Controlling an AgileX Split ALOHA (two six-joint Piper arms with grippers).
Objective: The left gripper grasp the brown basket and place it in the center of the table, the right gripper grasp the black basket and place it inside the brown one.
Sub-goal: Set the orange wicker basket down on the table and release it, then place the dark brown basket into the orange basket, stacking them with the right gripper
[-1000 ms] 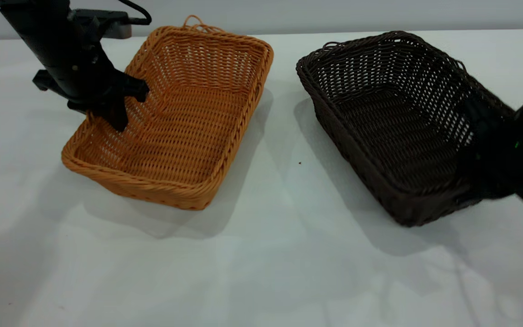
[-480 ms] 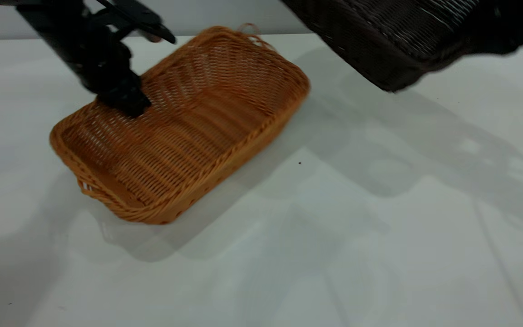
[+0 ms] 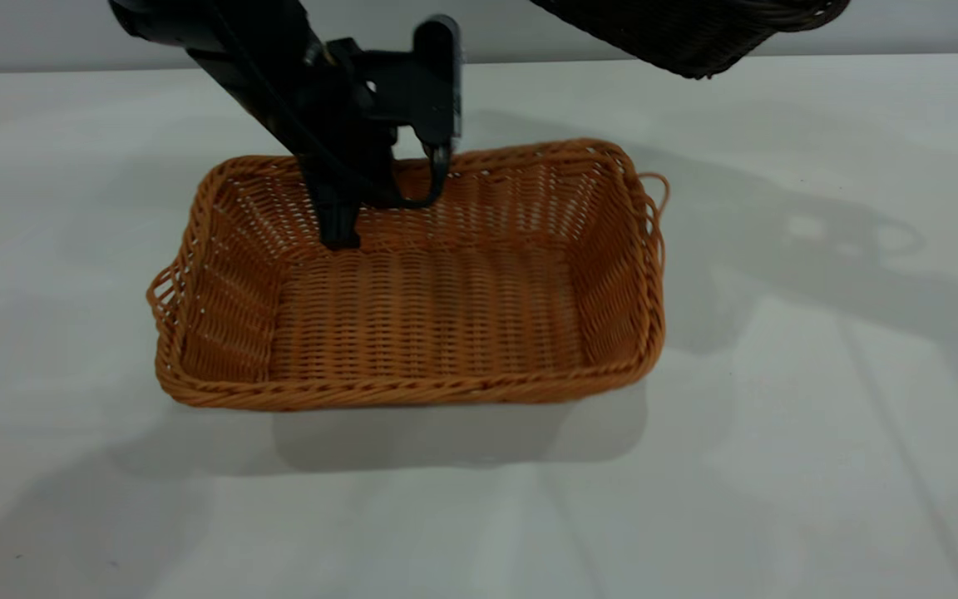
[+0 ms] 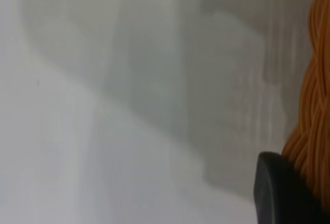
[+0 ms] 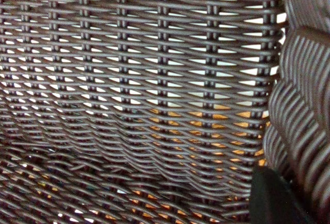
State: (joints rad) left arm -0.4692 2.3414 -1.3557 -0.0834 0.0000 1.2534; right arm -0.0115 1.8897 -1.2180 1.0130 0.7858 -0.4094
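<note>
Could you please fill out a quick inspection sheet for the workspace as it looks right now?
Surface: white table, a few tiny dark specks.
Job's things: brown basket sits mid-table; black basket is lifted above the far right, not yet inside it.
Clutter: nothing seen.
Grippers: left gripper at the brown basket's far wall, one finger inside; right gripper holds the black basket's rim.
Cables: a black cable loops at the left gripper.
Surroundings: plain pale wall behind.

Brown basket [image 3: 412, 324] woven wicker, rough ribbed; black basket [image 5: 129, 95] dark wicker, slight sheen; table [image 3: 778, 466] smooth matt white.
</note>
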